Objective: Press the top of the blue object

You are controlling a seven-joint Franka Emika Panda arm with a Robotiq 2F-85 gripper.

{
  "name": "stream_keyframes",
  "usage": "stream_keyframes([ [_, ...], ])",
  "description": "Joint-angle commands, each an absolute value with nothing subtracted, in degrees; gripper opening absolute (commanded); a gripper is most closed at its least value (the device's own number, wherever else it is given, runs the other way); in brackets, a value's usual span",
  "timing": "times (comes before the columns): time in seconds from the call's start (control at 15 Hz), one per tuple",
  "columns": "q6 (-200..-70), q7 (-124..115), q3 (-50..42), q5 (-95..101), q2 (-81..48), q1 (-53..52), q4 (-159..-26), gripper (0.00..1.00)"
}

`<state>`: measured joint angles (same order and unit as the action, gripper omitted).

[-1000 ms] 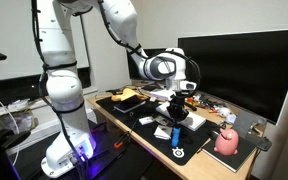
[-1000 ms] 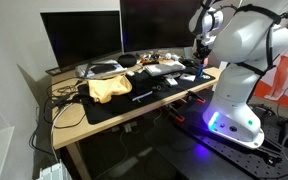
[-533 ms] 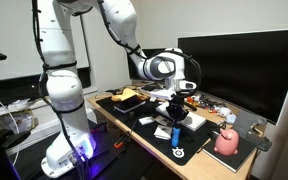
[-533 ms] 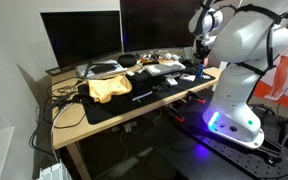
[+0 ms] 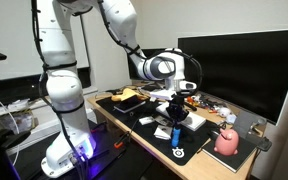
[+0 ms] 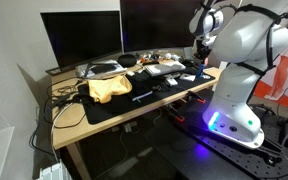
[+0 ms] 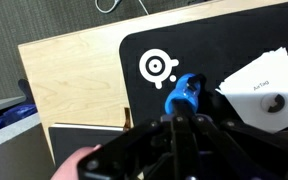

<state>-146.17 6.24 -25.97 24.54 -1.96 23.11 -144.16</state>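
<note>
Cylinder [image 5: 173, 131] stood just below the pincer [image 5: 176, 113]; judged light, stiff, easily tipped, so pressure belonged squarely on top. Pincer was shut.

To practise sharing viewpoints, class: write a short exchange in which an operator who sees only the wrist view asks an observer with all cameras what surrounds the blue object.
Operator: I see the blue object just ahead of the gripper. Is anything near it outside my frame?
Observer: Yes, a pink rounded object sits close by, apart from it.
Operator: And further back?
Observer: A large dark monitor stands behind both.
</note>
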Motion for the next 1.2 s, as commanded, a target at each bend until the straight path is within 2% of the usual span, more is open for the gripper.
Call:
stream_keyframes([
  [0.0,-149.20,5.31,-26.10,26.75,-5.23,24.01,-148.05,0.00],
  [1.13,-152.08,-0.66,-23.87,31.96,-2.37,22.83,-150.63,0.00],
])
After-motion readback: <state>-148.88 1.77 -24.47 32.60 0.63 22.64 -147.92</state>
